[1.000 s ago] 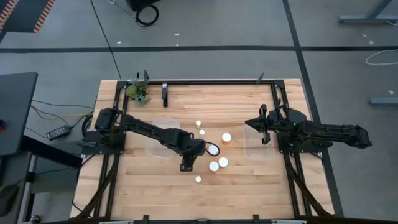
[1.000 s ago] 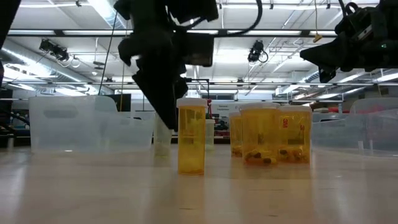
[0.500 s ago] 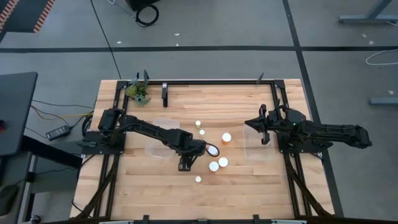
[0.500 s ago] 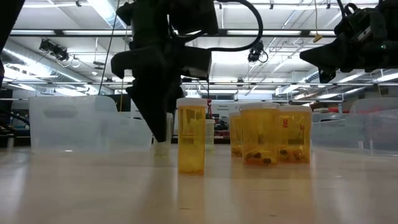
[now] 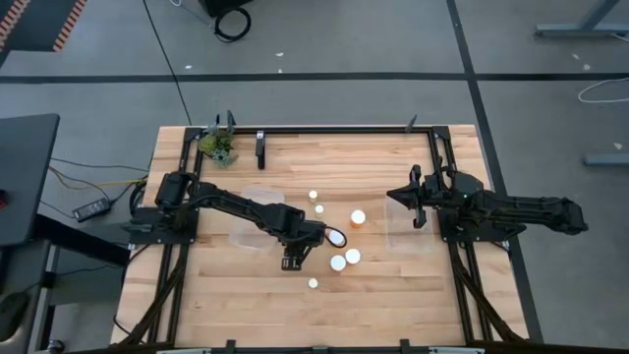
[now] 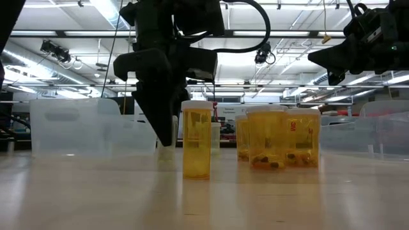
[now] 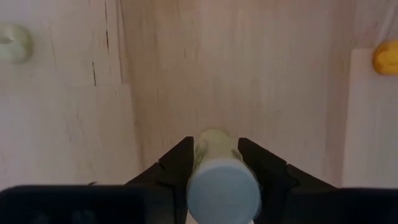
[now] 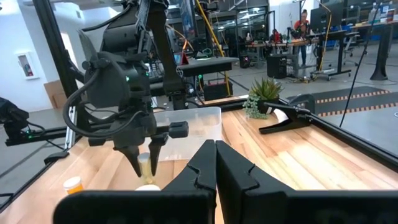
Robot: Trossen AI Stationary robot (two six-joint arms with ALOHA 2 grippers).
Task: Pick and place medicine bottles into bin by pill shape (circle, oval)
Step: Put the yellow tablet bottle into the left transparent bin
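Observation:
Several amber medicine bottles with white caps stand mid-table: one point(image 5: 358, 217), a pair point(image 5: 345, 260) and one near the front point(image 5: 313, 283), besides two small pale ones point(image 5: 315, 202). In the low view the nearest point(image 6: 196, 140) stands in front of wider ones point(image 6: 284, 137). My left gripper point(image 5: 294, 259) points down over a small pale bottle point(image 7: 215, 142), shut on it; it also shows in the low view point(image 6: 165, 137). My right gripper point(image 5: 393, 195) hangs shut and empty above the right clear bin point(image 5: 403, 224). My left gripper has the small bottle between its two fingers point(image 7: 181, 160), which stand on either side of its white cap point(image 7: 224, 186). The fingers come from above, pointing down. The bottle stands upright, and its base appears to rest on the table.
A clear bin point(image 5: 257, 211) lies under my left arm, another point(image 6: 377, 131) on the right. A green plant clump point(image 5: 218, 146) and a black frame rail point(image 5: 334, 129) are at the far edge. Bare wood lies along the near edge.
My left gripper has gone down over the small pale bottle, which showed below its fingertips a second ago and is now mostly hidden between them. It has also shifted slightly toward the table's left edge.

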